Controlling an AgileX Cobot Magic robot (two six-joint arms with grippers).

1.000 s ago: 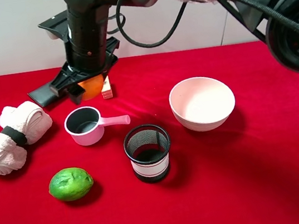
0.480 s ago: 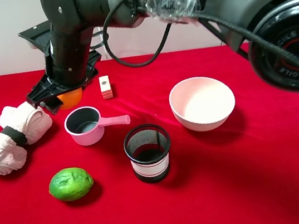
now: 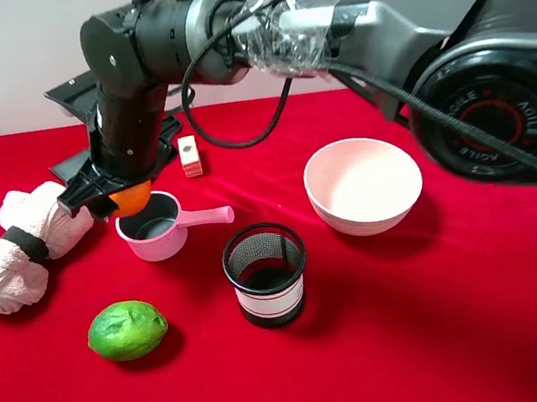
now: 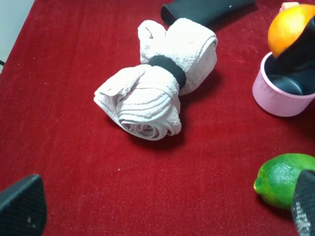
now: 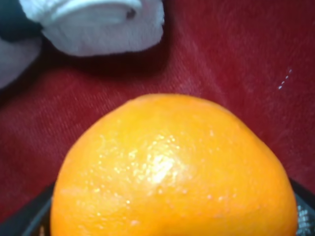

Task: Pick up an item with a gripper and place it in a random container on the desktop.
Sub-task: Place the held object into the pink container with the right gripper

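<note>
Exterior high view: the right gripper point(image 3: 114, 192), reaching across the middle from the right-hand arm, is closed around the orange point(image 3: 133, 199) and holds it clear of the red surface point(image 3: 431, 338), toward the far left corner. The fruit hangs over the far-left rim of the pink cup point(image 3: 146, 248), so the cup's opening lies just to the near-right of the gripper. The cup's handle point(image 3: 206, 216) points toward the right edge. A rolled towel point(image 3: 22, 243) lies beside the cup on the left-edge side; the lime point(image 3: 126, 329), mesh cup point(image 3: 266, 274) and pink bowl point(image 3: 364, 187) stand apart nearer the front and right. Left wrist view: the left gripper point(image 4: 162, 211) is spread wide and empty, high over the surface near the towel; the orange point(image 4: 289, 27) shows above the cup rim point(image 4: 275, 101), overlapping its edge. Right wrist view: the orange point(image 5: 172, 167) fills the frame between two dark fingers point(image 5: 22, 219), with the towel beyond. Judged from this, the right arm is the nearer one, and the release calls for a small shift toward the cup's centre.
</note>
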